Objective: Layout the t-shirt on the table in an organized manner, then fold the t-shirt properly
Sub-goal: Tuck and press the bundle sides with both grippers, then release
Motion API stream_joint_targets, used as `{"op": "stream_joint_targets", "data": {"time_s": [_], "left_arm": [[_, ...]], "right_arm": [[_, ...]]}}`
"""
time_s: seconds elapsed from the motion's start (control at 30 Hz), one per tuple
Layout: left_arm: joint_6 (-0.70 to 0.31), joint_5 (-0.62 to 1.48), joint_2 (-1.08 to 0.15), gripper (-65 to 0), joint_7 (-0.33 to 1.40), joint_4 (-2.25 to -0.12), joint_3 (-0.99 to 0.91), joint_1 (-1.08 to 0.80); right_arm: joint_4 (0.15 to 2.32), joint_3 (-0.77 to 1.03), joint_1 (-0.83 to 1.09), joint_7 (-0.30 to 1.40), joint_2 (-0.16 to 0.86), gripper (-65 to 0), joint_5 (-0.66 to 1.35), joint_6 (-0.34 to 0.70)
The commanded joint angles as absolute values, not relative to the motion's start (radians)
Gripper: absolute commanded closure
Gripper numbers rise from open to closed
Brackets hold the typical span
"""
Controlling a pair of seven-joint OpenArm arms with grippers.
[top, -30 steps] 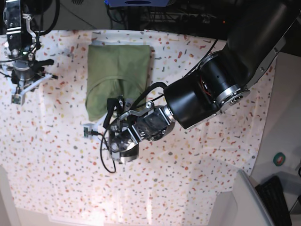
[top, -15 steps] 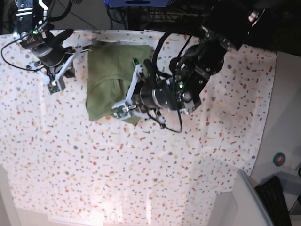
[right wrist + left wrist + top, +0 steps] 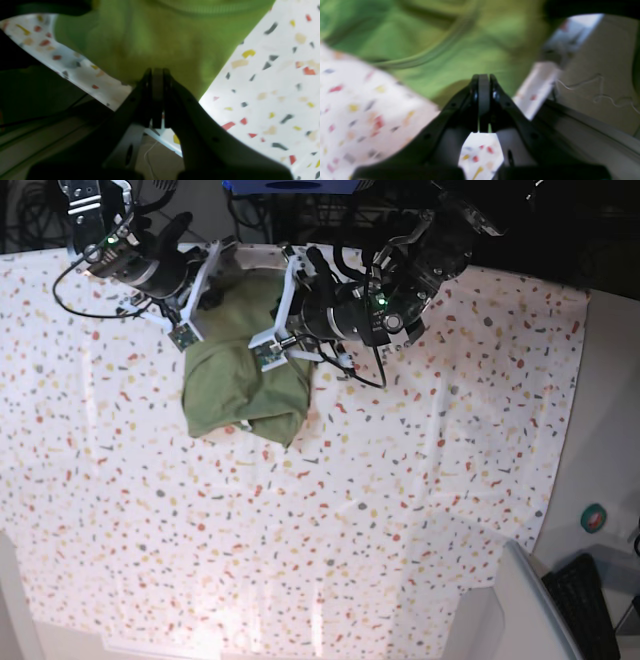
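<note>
The olive-green t-shirt (image 3: 240, 385) lies folded into a rough rectangle at the far middle of the speckled table (image 3: 400, 480). Both grippers are at its far edge. My left gripper (image 3: 283, 305) is at the far right corner and my right gripper (image 3: 210, 285) at the far left corner. In the left wrist view the left gripper (image 3: 483, 77) is shut, and the green fabric (image 3: 470, 37) tapers into its tips. In the right wrist view the right gripper (image 3: 157, 72) is shut the same way on the fabric (image 3: 162, 45).
The cloth's far edge (image 3: 537, 82) and the plain surface (image 3: 595, 62) beyond it lie close to both grippers. Dark cables and equipment (image 3: 300, 205) stand behind the table. A plain grey-white surface (image 3: 605, 380) with a small teal disc (image 3: 594, 518) runs along the right.
My left arm swung from the shirt's near edge up to its far right corner. My right arm moved from the table's left side to the far left corner. Both are now shut on fabric.
</note>
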State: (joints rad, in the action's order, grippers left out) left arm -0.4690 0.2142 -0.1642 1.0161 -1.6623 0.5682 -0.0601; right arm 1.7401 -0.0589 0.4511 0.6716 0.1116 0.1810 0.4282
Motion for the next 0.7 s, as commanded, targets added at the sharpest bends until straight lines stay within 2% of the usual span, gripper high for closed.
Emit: {"op": "stream_joint_targets", "data": {"time_s": [0.0,0.13,0.27,0.47,0.57,0.67], "left_arm": [[-0.47,0.223,-0.166,0.0,1.001,-1.653,0.585,-0.047],[-0.469,0.223,-0.16,0.0,0.975,-1.52,0.657,-0.013],[-0.469,0.225,-0.163,0.0,0.9,-1.469,0.696,0.001],[-0.467,0.226,-0.182,0.0,0.931,-1.586,0.676,0.005],[-0.467,0.226,-0.183,0.0,0.96,-1.679,0.596,-0.005],[-0.469,0.226,-0.193,0.0,0.989,-1.788,0.478,-0.038]], "right_arm": [[1.724,-0.053,0.438,0.654,0.114,0.0,0.188,0.432],[1.616,-0.05,0.39,0.654,0.114,0.0,0.188,0.432],[1.604,-0.048,0.378,0.654,0.114,0.0,0.188,0.432],[1.679,-0.048,0.398,0.659,0.117,0.0,0.188,0.432],[1.79,-0.044,0.44,0.661,0.127,0.0,0.188,0.432],[1.879,0.051,0.486,0.664,0.124,0.0,0.188,0.432]]}}
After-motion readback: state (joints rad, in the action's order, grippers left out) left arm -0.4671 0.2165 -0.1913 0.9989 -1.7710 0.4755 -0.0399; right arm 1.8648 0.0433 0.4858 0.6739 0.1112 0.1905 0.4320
